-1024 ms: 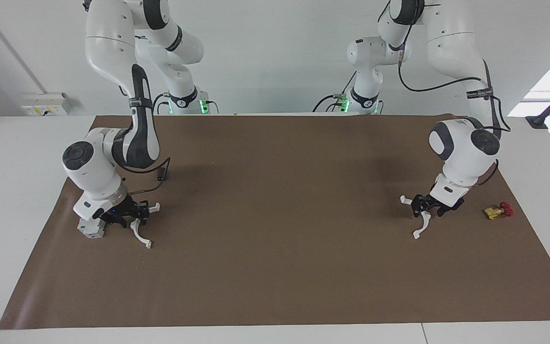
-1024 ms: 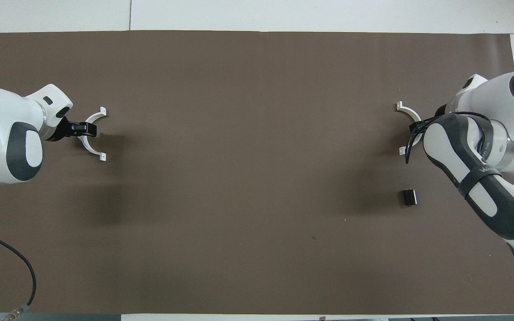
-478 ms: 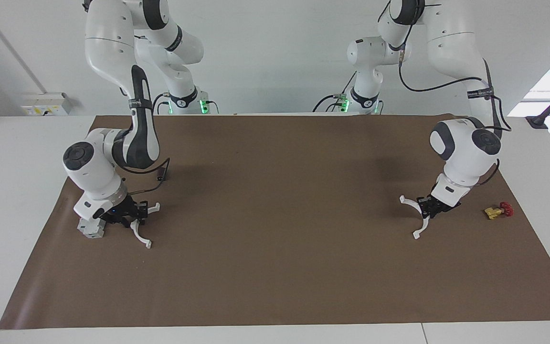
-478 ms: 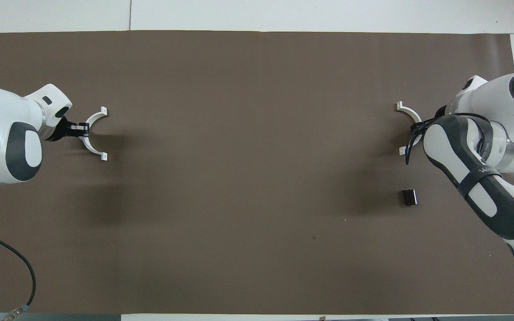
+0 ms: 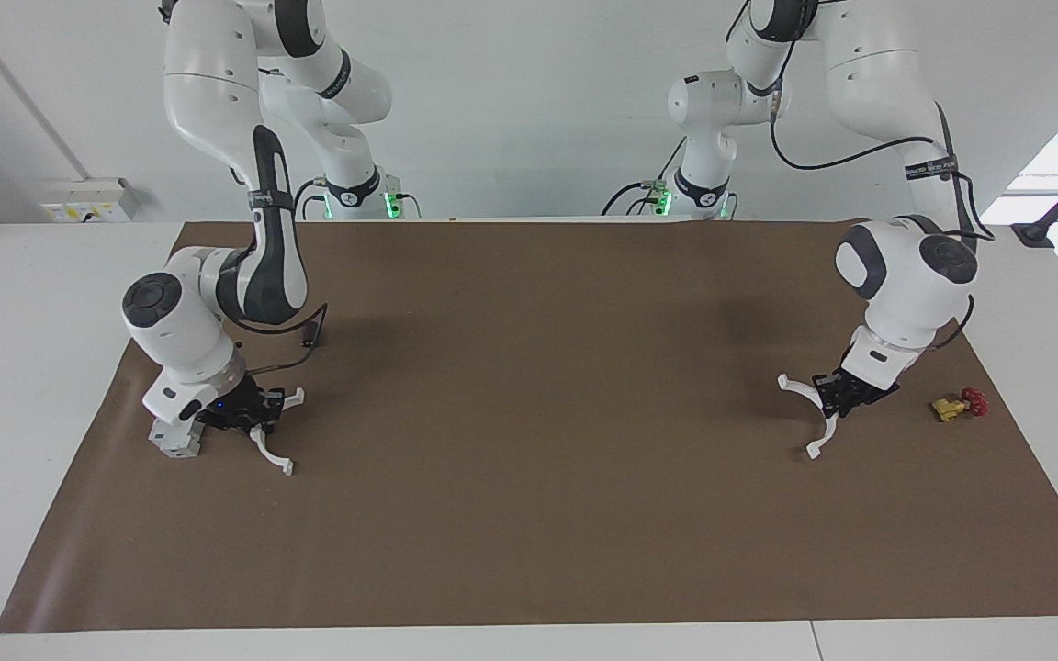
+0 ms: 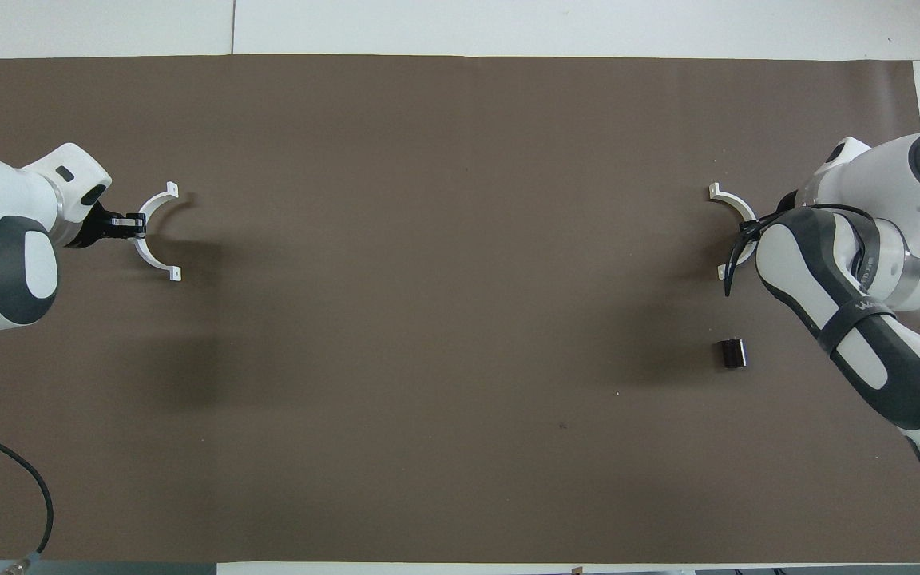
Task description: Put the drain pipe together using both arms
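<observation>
Your left gripper point(image 5: 830, 397) is clenched on one white half-ring point(image 5: 808, 410) at the left arm's end of the brown mat point(image 5: 529, 514), and your right gripper point(image 5: 258, 410) is closing on the other half-ring point(image 5: 270, 442) at the right arm's end, so the two halves sit well apart. The left hold is a thin pinch at mid-arc, so a half-ring could twist or slip as you carry it inward. Its end tabs would then miss their partners, and the right arm could also knock the grey block point(image 5: 174, 440) just beside its wrist.

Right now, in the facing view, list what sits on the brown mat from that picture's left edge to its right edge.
grey block → right gripper closing on a white half-ring → second white half-ring → left gripper shut on it → yellow-and-red valve piece
</observation>
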You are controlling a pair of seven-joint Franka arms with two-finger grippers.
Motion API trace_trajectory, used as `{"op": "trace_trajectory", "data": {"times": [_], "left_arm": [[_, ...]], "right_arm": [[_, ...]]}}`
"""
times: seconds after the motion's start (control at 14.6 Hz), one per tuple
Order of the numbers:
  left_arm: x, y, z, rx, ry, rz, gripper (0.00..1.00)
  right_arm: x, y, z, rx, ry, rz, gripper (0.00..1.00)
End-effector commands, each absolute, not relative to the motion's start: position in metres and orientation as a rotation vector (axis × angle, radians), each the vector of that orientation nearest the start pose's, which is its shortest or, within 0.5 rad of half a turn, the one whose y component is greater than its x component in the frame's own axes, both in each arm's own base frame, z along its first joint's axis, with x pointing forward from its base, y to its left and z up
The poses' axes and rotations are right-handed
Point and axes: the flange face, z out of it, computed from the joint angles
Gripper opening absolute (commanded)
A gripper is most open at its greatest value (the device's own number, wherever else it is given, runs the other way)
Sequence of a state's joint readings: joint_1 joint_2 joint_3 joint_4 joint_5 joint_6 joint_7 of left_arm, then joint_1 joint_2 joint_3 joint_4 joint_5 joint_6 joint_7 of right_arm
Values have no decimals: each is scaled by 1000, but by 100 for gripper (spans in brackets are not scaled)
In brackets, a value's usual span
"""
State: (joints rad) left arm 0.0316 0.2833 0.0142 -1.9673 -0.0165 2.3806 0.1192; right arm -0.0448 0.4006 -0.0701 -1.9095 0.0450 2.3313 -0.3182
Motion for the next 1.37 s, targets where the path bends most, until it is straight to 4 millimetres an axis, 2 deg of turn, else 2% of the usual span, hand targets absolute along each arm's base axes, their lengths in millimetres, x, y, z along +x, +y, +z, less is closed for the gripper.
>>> {"op": "trace_trajectory", "data": {"times": [0.0,0.07,0.14,0.27,0.34,0.41,0.48,0.55,0.61,0.68,0.75,0.82,0.89,1.02,1.09,1.3], "left_arm": [[613,31,368,-3121,102,-210,0],[612,33,373,-3120,95,-213,0],[610,35,381,-3118,92,-217,0],[607,36,394,-3116,89,-231,0],[607,36,396,-3116,89,-234,0],[606,36,401,-3115,89,-241,0],[607,34,405,-3116,93,-231,0],[609,30,410,-3117,100,-222,0],[610,27,412,-3111,117,-209,0],[610,24,412,-3089,145,-200,0],[611,16,411,-3065,174,-197,0],[611,4,411,-3063,173,-199,0],[611,-4,411,-3065,151,-201,0],[610,-37,412,-3070,136,-209,0],[609,-53,412,-3074,129,-212,0],[600,-100,409,-3084,122,-205,0]], "right_arm": [[630,-65,301,-3106,-313,-56,0],[636,-63,315,-3100,-311,-33,0],[646,-54,337,-3093,-308,-18,0],[663,-2,379,-3087,-223,37,0],[668,39,389,-3098,-170,62,0],[669,89,399,-3104,-128,46,0],[664,139,402,-3094,-84,37,0],[654,188,400,-3095,-7,35,0],[646,226,392,-3100,111,41,1],[644,266,395,-3082,174,5,1],[640,306,386,-3068,206,-2,1],[634,331,373,-3064,202,-8,1],[628,350,370,-3042,179,-63,1],[616,343,335,-3066,183,-18,1],[609,345,326,-3082,164,-4,1],[603,337,317,-3101,153,34,1]]}}
